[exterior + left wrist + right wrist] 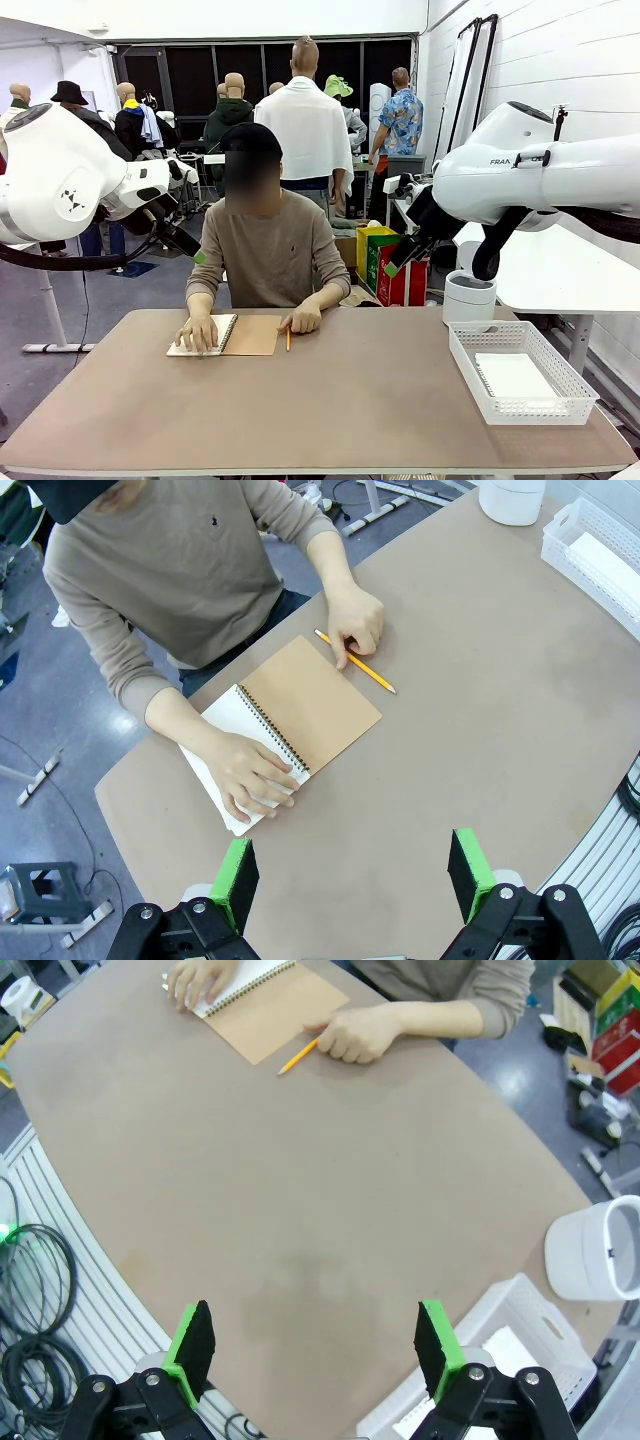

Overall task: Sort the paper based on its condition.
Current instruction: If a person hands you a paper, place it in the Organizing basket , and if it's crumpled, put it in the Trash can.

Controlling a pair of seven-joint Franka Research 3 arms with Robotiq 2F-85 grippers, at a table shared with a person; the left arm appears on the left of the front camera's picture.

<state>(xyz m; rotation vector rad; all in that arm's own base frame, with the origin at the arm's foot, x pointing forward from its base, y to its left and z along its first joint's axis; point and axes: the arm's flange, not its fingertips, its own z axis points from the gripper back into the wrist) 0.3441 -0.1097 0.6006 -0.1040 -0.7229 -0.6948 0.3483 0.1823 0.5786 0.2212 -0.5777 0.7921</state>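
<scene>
White paper lies flat in the white basket at the table's right; a corner of the paper also lies just past my right gripper. A person at the far side rests one hand on the open page of a spiral notebook, brown cover folded out, and the other hand by a yellow pencil. My left gripper hangs open and empty high above the table, with the notebook and pencil ahead of it. My right gripper is open and empty above bare tabletop.
A white cylindrical bin stands behind the basket at the table's right edge. The brown tabletop is bare between the notebook and the basket. Both arms are held up at the sides, the left gripper and right gripper well above the table.
</scene>
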